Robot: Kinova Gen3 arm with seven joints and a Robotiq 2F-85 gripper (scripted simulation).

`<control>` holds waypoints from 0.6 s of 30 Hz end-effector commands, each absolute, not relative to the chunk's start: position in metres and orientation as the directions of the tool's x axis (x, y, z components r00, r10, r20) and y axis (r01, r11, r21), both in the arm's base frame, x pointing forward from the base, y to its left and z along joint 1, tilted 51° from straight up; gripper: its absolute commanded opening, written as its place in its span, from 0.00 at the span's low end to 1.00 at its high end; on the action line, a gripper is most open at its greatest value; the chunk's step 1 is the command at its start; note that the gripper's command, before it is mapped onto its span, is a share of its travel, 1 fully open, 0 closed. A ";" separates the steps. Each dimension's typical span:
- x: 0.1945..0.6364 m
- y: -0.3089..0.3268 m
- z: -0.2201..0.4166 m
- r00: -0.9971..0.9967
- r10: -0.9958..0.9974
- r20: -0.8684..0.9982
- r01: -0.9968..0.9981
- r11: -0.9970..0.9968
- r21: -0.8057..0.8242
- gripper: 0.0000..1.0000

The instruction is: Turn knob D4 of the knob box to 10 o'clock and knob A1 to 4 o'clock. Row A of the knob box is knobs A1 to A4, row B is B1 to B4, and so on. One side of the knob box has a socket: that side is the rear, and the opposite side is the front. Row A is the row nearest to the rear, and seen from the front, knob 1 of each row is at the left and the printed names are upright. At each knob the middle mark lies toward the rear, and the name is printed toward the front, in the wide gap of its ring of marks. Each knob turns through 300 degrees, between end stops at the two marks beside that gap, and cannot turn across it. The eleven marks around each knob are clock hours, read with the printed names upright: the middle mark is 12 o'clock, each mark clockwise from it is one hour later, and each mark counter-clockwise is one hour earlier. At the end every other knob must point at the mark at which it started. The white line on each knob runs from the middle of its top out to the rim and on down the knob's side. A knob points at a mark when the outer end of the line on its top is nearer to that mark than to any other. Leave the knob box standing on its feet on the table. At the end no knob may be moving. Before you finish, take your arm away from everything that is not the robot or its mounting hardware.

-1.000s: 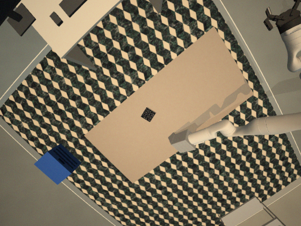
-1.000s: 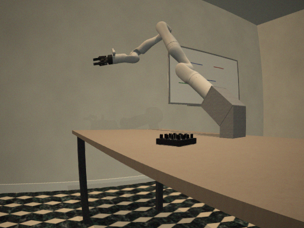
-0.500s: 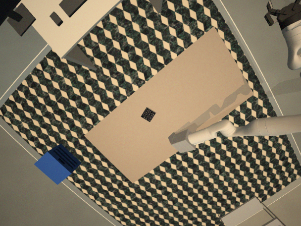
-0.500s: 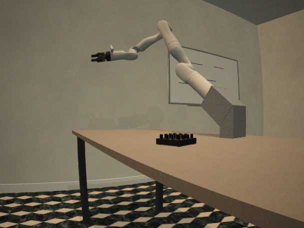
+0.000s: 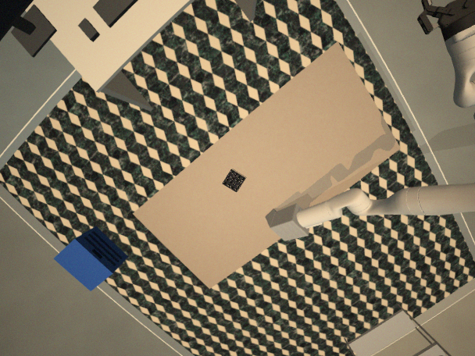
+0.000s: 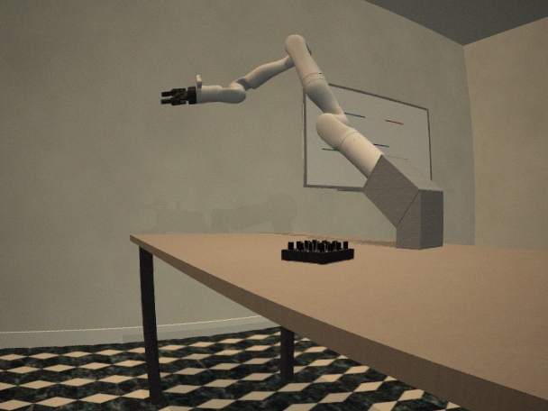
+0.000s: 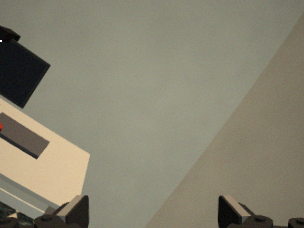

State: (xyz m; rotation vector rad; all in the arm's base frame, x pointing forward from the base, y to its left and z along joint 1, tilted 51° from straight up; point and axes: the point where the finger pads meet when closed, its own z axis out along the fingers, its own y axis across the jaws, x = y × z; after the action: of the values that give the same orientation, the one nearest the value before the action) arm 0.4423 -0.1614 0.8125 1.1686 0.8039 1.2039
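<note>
The black knob box (image 5: 234, 180) (image 6: 317, 252) stands on its feet near the middle of the tan table (image 5: 297, 129) (image 6: 406, 293). Its knobs are too small in the top and exterior views for their white lines or names to be read. My gripper (image 5: 424, 16) (image 6: 163, 97) (image 7: 153, 210) is open and empty. It is held out level, high above the floor and well beyond the table's far edge, far from the knob box. The wrist view shows only walls and furniture, not the box.
The arm's grey pedestal (image 5: 287, 223) (image 6: 407, 203) stands at the table's edge. A whiteboard (image 6: 406, 149) hangs on the wall behind it. A blue box (image 5: 87, 259) lies on the checkered floor, and a cream cabinet (image 5: 98, 43) (image 7: 47, 162) stands by the far wall.
</note>
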 end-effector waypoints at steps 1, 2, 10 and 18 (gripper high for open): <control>0.453 -0.145 0.815 0.215 0.971 0.108 -0.281 -0.045 0.959 1.00; 0.454 -0.144 0.815 0.214 0.971 0.109 -0.281 -0.045 0.959 1.00; 0.454 -0.144 0.815 0.214 0.971 0.109 -0.281 -0.045 0.959 1.00; 0.477 -0.112 0.813 0.198 0.973 0.118 -0.295 -0.056 0.954 1.00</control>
State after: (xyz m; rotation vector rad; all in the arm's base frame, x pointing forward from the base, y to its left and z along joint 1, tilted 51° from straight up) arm 0.4673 -0.1281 0.8139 1.1569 0.7905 1.2287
